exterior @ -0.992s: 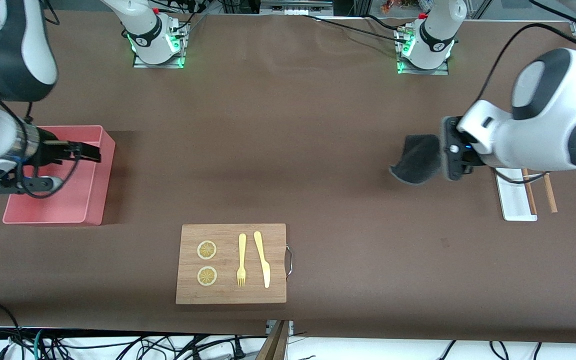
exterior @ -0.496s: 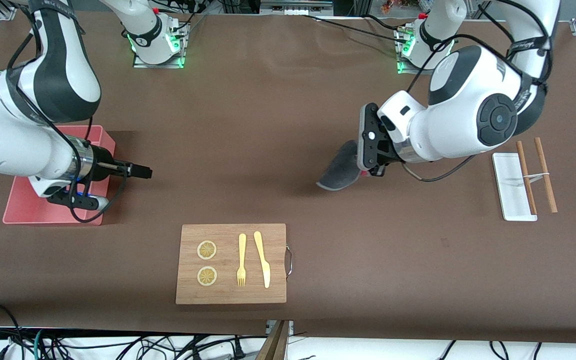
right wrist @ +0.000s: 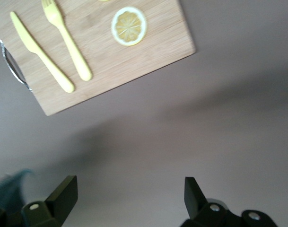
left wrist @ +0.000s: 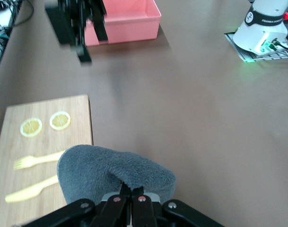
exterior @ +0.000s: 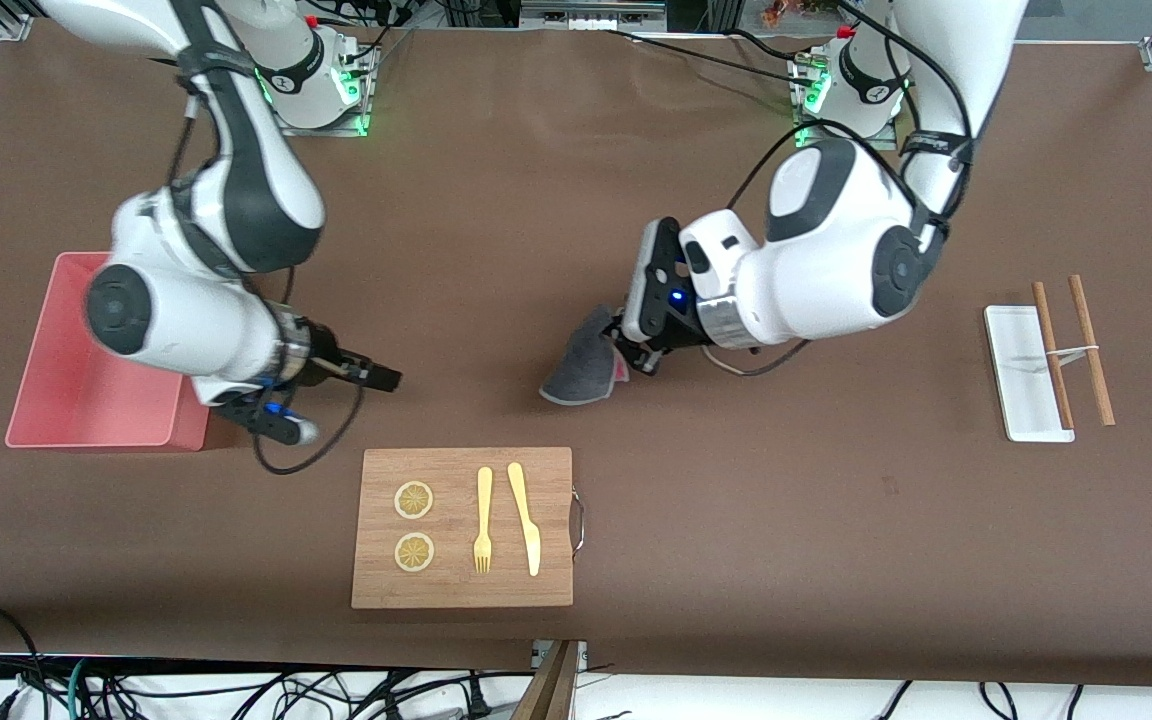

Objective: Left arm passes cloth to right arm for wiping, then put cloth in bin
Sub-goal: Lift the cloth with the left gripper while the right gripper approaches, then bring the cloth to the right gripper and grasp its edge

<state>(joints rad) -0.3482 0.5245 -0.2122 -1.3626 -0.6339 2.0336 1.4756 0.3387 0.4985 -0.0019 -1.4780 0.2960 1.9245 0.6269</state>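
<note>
Dangling limp from the left gripper, pinched at one edge: the cloth.
Soft and light; the right gripper, fingers spread wide at its nine o'clock, should probably take the free hanging edge.

Front view taken from high, facing bases, whole tabletop covered. Wrist views taken close above it; cutting board shared by all.

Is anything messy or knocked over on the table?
Nothing is spilled or tipped. The cloth hangs from the left gripper above bare table. The lemon slices, fork and knife lie neatly on the cutting board. The right gripper, jaws open, is near the bin.
</note>
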